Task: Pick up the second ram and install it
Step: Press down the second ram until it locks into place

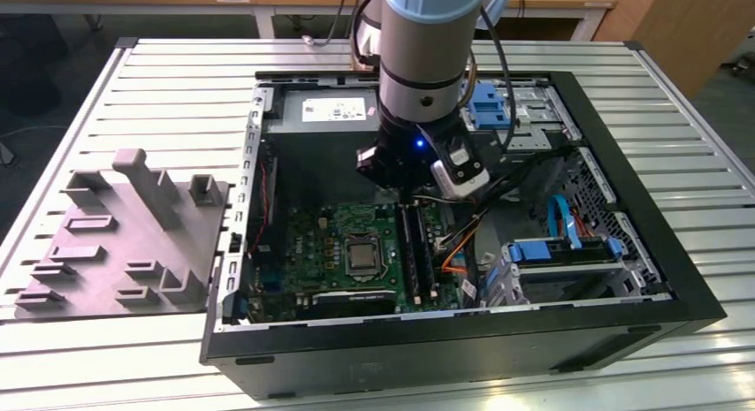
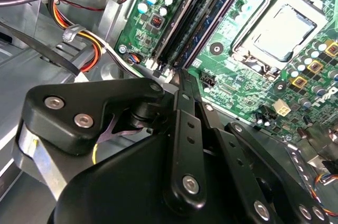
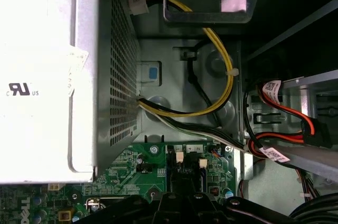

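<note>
**A:** Quick, biggest first. What's on the table [image 1: 177, 75]?

**B:** An open PC case [image 1: 696, 292] lies flat so the arm [image 1: 419, 66] can come in from above. At 9 o'clock of it is a grey fixture block [image 1: 118, 243], which looks like the parts holder.

**A:** Inside the case?

**B:** The power supply [image 1: 331, 110] is at 12 o'clock. The green motherboard [image 1: 313, 243] is at 6 to 7.

**A:** Gripper?

**B:** The gripper [image 1: 405, 197] is low inside the case, just over the 12 o'clock end of the memory sockets [image 1: 422, 261]. Probably lined up with them so any push goes straight down. Closed, holding nothing.

**A:** The second ram?

**B:** The second ram [image 1: 408, 243] is my pick for the long dark stick upright in the sockets, at 3 o'clock of the CPU socket [image 1: 357, 252]. It runs out from under the gripper. Whether it's touching or fully seated, cannot tell.
</note>
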You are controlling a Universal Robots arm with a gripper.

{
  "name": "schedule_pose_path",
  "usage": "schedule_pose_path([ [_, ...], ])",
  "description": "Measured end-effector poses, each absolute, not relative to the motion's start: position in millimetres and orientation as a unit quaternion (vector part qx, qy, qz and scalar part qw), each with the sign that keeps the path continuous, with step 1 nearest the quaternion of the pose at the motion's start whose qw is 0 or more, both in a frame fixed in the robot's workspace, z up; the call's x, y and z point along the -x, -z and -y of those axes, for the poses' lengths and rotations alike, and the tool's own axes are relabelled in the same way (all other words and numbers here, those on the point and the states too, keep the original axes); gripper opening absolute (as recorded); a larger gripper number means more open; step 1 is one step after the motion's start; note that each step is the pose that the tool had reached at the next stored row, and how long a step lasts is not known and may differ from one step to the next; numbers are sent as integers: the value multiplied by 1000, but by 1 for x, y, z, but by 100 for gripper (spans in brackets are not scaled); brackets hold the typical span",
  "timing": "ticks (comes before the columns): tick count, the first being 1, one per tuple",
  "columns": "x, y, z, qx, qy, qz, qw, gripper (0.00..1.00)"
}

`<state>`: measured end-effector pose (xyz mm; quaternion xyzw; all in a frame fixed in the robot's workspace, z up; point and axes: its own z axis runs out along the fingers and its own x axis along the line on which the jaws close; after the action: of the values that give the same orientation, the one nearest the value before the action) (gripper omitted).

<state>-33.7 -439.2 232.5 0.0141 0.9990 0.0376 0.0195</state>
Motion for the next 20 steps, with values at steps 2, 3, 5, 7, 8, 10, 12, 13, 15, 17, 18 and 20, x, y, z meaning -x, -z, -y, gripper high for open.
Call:
schedule_pose_path([
  [2,34,-232,440,-14,-38,-999,19,10],
  [3,34,-232,440,-14,-38,-999,19,10],
  [5,34,-232,440,-14,-38,-999,19,10],
  [7,34,-232,440,-14,-38,-999,19,10],
  [8,34,-232,440,-14,-38,-999,19,10],
  [10,34,-232,441,-14,-38,-999,19,10],
  [12,34,-232,441,-14,-38,-999,19,10],
  [13,34,-232,441,-14,-38,-999,19,10],
  [15,34,-232,441,-14,-38,-999,19,10],
  [17,34,-232,441,-14,-38,-999,19,10],
  [18,34,-232,441,-14,-38,-999,19,10],
  [20,34,-232,442,-14,-38,-999,19,10],
])
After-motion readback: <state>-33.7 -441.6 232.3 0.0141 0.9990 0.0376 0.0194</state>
